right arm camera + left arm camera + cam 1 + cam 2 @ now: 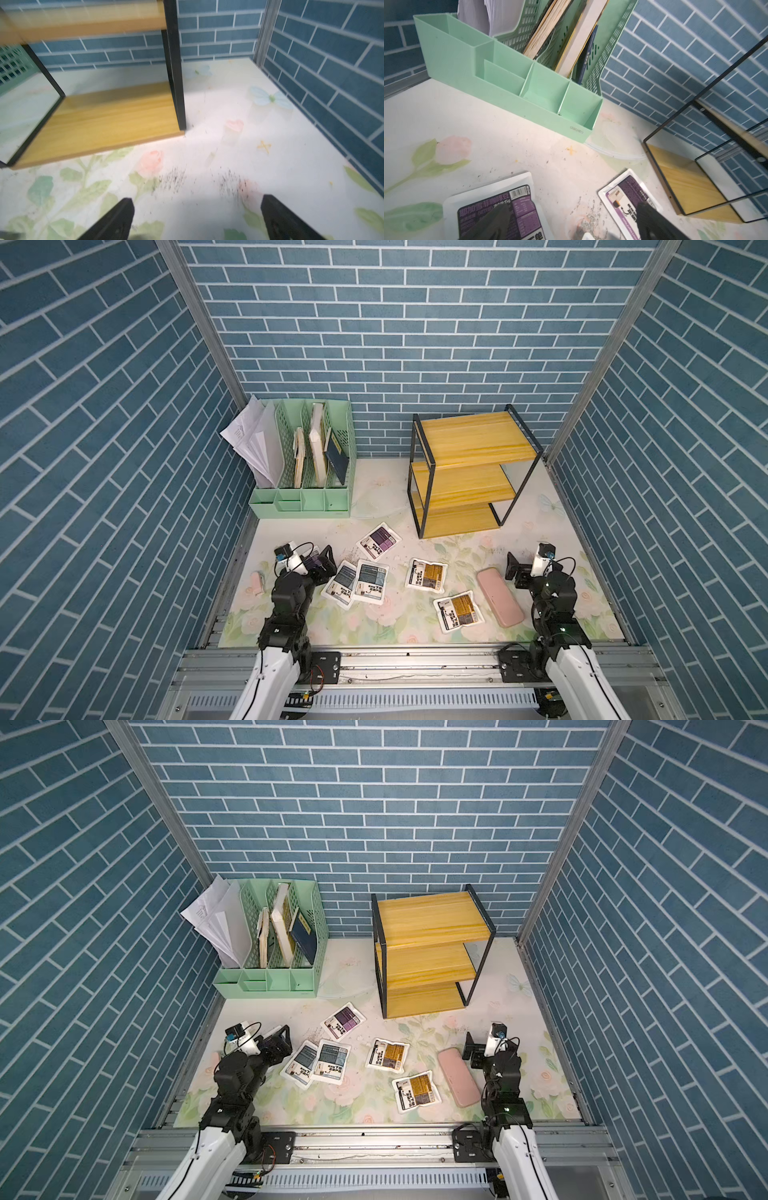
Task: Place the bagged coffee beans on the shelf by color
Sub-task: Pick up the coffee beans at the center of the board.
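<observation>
The six small, flat white coffee-bean pouches lie scattered near the arms, in front of the yellow-board, black-framed shelf. The left gripper and right gripper are spread apart and empty. The pouches look light, soft and slippery, so pinch one by an edge seam.

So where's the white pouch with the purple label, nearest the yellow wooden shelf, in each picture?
Top view: purple-label pouch mid-table, front-left of the shelf.
Top view: pouch there too.
Left wrist: beside the shelf's bottom board, partly behind a gripper finger.
Right wrist: not in it.
Shared landmark: the shelf.
</observation>
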Controlling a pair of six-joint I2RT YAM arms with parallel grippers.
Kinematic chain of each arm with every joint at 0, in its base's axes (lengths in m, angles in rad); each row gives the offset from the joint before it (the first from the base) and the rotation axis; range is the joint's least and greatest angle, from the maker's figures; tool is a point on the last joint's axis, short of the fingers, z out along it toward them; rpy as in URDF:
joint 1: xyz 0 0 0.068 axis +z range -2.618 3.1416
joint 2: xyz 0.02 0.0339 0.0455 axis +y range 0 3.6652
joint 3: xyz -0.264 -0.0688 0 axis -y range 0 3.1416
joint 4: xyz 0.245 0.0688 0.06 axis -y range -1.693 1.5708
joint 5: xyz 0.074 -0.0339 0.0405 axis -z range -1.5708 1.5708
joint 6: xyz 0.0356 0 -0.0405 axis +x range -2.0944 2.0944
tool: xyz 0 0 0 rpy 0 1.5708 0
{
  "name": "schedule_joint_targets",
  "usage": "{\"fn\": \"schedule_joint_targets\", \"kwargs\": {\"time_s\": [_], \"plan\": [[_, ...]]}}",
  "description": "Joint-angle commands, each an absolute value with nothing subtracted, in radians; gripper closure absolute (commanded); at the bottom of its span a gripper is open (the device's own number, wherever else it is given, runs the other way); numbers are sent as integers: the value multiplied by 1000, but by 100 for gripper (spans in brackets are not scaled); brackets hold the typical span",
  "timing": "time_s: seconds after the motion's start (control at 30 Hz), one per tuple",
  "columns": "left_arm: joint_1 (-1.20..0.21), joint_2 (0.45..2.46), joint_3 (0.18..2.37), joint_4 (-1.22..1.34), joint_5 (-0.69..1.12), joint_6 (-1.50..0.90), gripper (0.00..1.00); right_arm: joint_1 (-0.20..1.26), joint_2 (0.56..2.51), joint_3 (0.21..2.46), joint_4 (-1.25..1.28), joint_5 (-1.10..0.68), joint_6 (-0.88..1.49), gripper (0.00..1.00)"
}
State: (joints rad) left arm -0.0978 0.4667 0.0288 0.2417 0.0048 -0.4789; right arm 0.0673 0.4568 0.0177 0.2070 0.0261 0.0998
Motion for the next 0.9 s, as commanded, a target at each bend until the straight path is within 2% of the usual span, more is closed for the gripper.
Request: {"fn": "schedule_joint_targets", "kwargs": {"time_s": [0.0,0.67,0.77,0.87], "plan": [[-55,1502,226,1242,-183,-16,0,81,1530,202,1320,205,-15,0],[-57,1502,216,1258,-151,0,0,79,1511,192,1323,208,-15,0],[-66,1467,218,1230,-163,8,0,82,1347,222,1094,281,26,0],[-73,1374,319,957,-231,-17,0,78,1165,276,813,311,93,0]]}}
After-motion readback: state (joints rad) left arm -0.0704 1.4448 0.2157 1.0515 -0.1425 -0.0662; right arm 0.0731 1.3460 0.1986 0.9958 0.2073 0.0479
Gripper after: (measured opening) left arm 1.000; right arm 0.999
